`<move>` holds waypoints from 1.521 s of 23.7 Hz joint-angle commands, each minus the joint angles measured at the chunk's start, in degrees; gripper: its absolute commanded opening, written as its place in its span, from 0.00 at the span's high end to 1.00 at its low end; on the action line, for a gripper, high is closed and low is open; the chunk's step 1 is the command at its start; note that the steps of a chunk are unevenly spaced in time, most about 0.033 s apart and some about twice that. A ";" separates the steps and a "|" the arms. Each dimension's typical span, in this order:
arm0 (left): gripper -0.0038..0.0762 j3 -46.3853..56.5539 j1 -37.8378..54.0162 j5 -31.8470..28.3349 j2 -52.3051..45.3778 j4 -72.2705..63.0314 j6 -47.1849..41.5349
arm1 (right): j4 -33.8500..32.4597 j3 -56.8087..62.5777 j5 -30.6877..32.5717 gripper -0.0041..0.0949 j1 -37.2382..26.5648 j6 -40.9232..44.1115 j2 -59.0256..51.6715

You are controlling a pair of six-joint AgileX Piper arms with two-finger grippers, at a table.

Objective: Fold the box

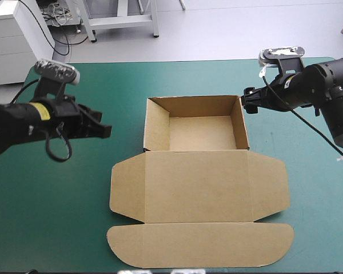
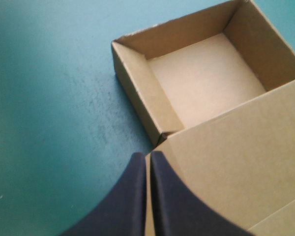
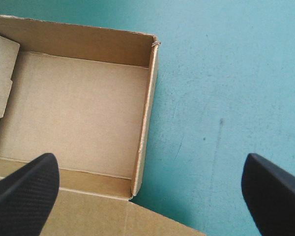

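The brown box (image 1: 197, 128) stands mid-table as an open tray with four raised walls. Its lid (image 1: 200, 188) lies flat toward the near edge, with a rounded front flap (image 1: 200, 244). My left gripper (image 1: 103, 131) hovers left of the tray, apart from it, fingers shut with nothing between them. In the left wrist view the left gripper (image 2: 148, 156) points at the tray's near left corner (image 2: 162, 135). My right gripper (image 1: 248, 101) hangs at the tray's far right corner, open. In the right wrist view the right gripper (image 3: 147, 184) straddles the tray's right wall (image 3: 145, 118).
Bare teal-green cover (image 1: 57, 200) lies left and right of the box. The flap's edge comes close to the table's near edge. The table's far edge (image 1: 160, 63) runs behind the tray.
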 commanded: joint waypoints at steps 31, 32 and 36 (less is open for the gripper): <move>0.95 44.27 -0.10 -2.58 -49.90 0.29 -0.64 | 3.89 -1.30 -3.60 0.20 -0.04 -0.63 24.83; 0.95 44.27 -0.10 -2.58 -49.90 0.29 -0.64 | 3.74 -1.30 -3.04 0.26 -0.04 -1.02 24.83; 0.95 44.27 -0.10 -2.68 -49.90 0.29 -0.64 | 3.64 -1.30 -2.47 0.84 -0.04 -1.60 24.83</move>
